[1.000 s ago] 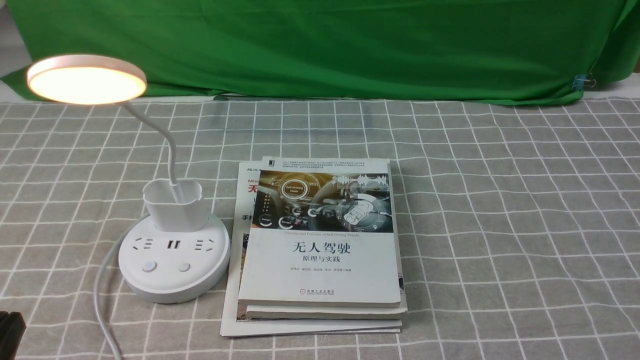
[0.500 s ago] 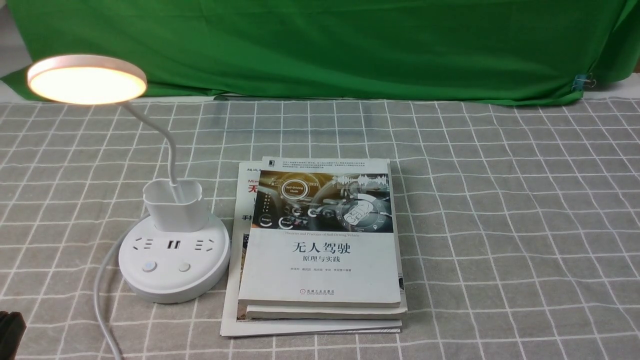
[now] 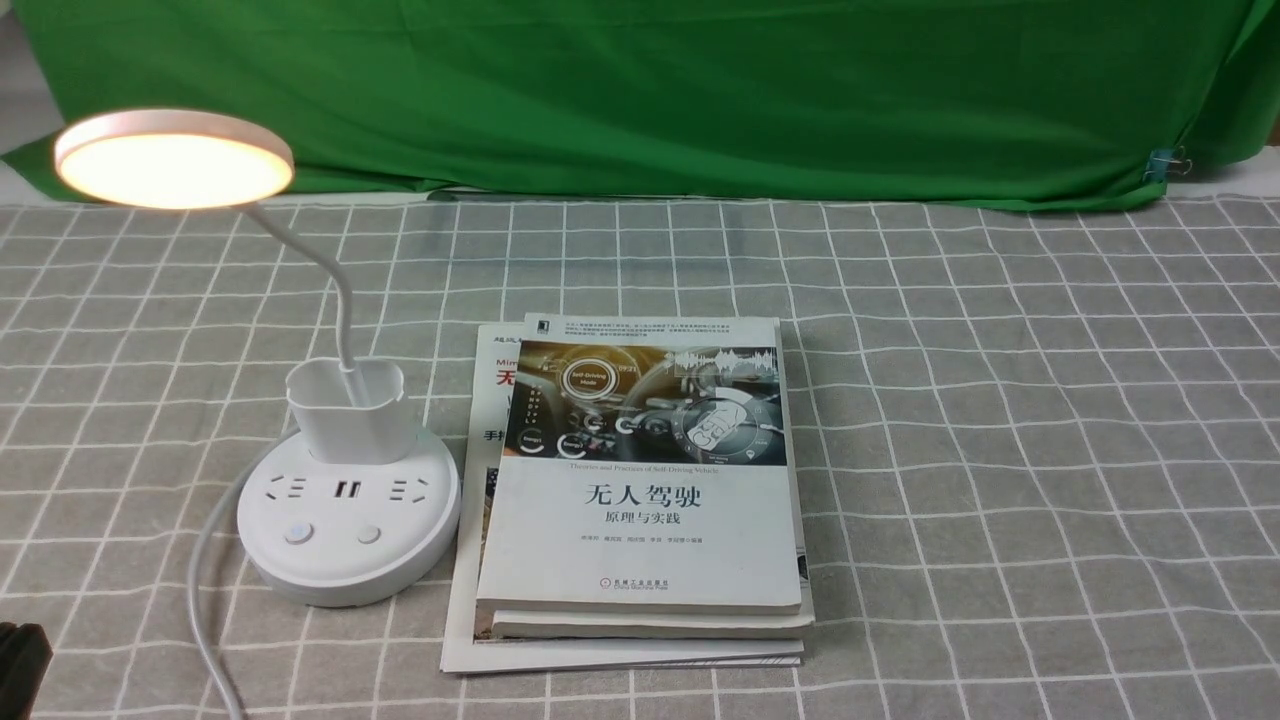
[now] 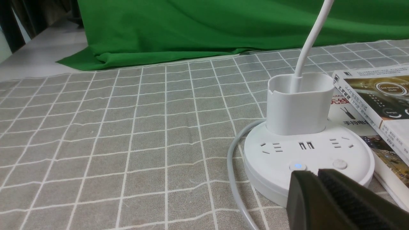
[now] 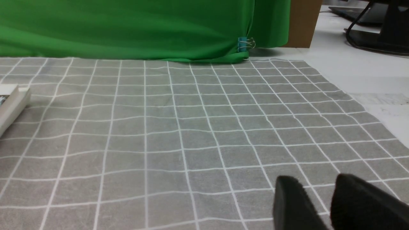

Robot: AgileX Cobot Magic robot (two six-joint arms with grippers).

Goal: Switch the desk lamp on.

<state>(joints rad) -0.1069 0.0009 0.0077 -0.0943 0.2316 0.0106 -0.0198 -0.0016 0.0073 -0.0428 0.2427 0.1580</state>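
Observation:
The white desk lamp (image 3: 345, 520) stands at the left of the checked cloth, and its round disc head (image 3: 172, 160) glows warm. On the base, the left button (image 4: 297, 166) shows a small blue light and the right button (image 4: 339, 164) is plain. The cup holder (image 4: 298, 105) sits behind the sockets. My left gripper (image 4: 316, 172) is shut and empty, with its tips in the air to the front left of the base, well away from it. In the front view only a black corner of it (image 3: 20, 665) shows at the lower left. My right gripper (image 5: 319, 183) hovers open over bare cloth, far from the lamp.
A stack of books (image 3: 640, 490) lies right beside the lamp base, touching or nearly so. The lamp's grey cable (image 3: 205, 600) curves off the base's left side toward the front edge. A green backdrop (image 3: 640, 90) hangs behind, held by a binder clip (image 3: 1165, 163).

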